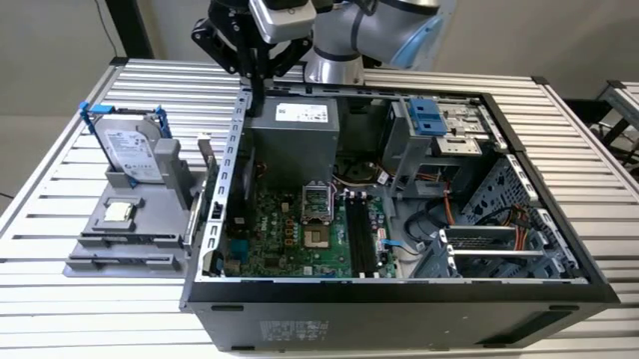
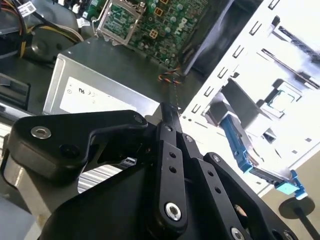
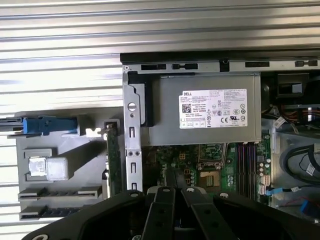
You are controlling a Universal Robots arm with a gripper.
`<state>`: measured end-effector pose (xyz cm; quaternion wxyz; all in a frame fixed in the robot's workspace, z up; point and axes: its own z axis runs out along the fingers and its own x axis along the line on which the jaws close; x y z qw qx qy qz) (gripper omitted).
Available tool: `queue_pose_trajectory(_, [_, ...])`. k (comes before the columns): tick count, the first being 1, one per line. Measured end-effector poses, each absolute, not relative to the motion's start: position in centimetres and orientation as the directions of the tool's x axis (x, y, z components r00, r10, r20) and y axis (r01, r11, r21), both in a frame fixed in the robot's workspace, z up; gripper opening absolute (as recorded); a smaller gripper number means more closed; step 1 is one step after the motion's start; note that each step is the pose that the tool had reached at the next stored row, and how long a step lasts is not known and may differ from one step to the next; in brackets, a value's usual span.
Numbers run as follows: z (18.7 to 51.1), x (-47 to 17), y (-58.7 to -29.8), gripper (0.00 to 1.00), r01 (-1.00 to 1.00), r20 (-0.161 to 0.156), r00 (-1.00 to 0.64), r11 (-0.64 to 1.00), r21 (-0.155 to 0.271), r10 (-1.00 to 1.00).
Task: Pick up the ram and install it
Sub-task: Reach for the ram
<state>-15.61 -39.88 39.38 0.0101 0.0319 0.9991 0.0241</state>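
Matte black bar-linkage gripper, silver screws along its links, and above it a silver-grey arm, pale blue cap.

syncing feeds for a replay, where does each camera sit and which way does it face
Exterior view: off the arm, looking down into the open computer case; arm and gripper over its far edge.
First wrist view: on the wrist, looking down past the gripper at the power supply and the ram.
Second wrist view: on the wrist, slanting along the shut fingers toward the motherboard.
Both wrist views share the power supply.
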Motion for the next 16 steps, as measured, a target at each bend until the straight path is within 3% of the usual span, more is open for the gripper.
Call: queue_pose_trajectory(16, [39.4,-18.4,-39.9,0.00,0.032,-0.019,-0.999,0.998,0.049,0.033])
